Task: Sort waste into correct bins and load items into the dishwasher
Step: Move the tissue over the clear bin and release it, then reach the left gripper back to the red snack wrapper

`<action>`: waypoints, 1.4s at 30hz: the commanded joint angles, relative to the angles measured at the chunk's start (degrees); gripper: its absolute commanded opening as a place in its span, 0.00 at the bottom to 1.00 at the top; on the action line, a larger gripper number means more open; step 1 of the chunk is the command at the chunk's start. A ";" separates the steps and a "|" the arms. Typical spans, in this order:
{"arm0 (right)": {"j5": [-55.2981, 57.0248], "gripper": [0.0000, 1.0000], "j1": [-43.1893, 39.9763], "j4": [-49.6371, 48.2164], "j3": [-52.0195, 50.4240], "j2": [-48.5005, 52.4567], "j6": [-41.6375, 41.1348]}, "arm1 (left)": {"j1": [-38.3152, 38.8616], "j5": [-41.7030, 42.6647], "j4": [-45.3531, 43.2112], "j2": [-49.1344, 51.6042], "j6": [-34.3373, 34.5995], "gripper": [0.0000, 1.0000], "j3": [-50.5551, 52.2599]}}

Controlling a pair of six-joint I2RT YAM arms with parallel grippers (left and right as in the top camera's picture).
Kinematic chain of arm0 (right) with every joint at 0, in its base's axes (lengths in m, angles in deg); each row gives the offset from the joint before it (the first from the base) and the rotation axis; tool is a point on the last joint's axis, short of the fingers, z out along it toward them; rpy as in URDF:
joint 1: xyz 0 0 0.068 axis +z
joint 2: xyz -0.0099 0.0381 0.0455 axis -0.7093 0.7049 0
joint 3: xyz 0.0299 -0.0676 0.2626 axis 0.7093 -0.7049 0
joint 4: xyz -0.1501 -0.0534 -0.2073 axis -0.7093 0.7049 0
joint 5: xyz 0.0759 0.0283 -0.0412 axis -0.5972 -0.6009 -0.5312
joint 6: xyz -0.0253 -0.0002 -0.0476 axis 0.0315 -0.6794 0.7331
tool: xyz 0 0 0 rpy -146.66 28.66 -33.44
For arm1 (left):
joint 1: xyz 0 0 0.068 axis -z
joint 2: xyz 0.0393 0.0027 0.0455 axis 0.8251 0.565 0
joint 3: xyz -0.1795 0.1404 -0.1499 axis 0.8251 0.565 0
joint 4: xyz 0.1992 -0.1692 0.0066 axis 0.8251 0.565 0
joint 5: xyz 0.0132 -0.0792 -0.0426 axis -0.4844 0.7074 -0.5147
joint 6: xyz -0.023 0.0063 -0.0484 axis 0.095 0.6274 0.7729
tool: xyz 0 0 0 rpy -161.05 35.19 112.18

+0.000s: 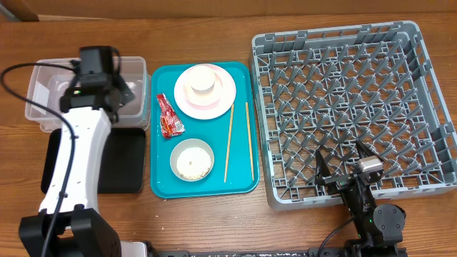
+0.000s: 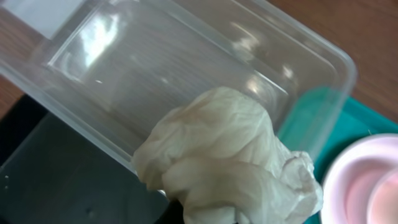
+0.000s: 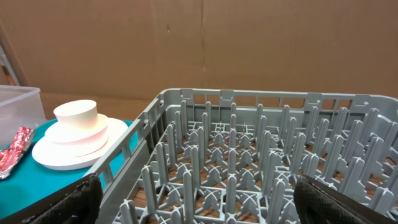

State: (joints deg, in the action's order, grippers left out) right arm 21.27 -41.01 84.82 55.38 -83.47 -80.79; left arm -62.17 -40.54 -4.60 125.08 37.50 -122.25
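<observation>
L gripper (image 1: 118, 91) pinched tight on tissue wad (image 2: 230, 155), which hangs over the edge of the clear tub (image 2: 155, 68) at table's 10 o'clock. Wad looks v. light, soft, squashes easily. Best held by the bulk, not a loose flap; may cling on release. R gripper (image 1: 341, 163) spread wide, empty, at rack (image 1: 343, 86) 6 o'clock.

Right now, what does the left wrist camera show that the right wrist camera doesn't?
Only the left wrist view: the crumpled tissue wad, close up over the rim of the clear tub, and the black tray. Only the right wrist view: the grey dish rack and the red wrapper. Both: the clear tub, the teal tray and the pink plate.
</observation>
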 commanded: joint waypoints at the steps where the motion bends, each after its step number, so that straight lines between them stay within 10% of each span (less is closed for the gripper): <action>1: -0.28 1.00 -0.17 -0.28 -0.61 -0.52 0.04 | -4.00 -1.18 -2.16 1.44 1.11 0.04 -1.27; 17: -0.28 1.00 -0.17 -0.28 -0.61 -0.52 0.04 | -9.18 -1.84 -12.74 13.77 0.59 0.13 -1.27; 22: -0.28 1.00 -0.17 -0.28 -0.61 -0.52 0.02 | -9.18 -1.79 -13.46 13.75 0.57 1.00 -1.29; 30: -0.28 1.00 -0.17 -0.28 -0.61 -0.52 0.02 | -8.79 0.72 -11.96 8.76 0.55 1.00 -1.68; 42: -0.28 1.00 -0.17 -0.28 -0.61 -0.52 0.04 | -4.92 28.11 10.01 -5.49 0.92 0.91 -1.68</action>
State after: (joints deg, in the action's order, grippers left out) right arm 21.27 -41.04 84.84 55.38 -83.47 -80.77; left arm -68.50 -22.73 1.87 120.47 38.13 -123.16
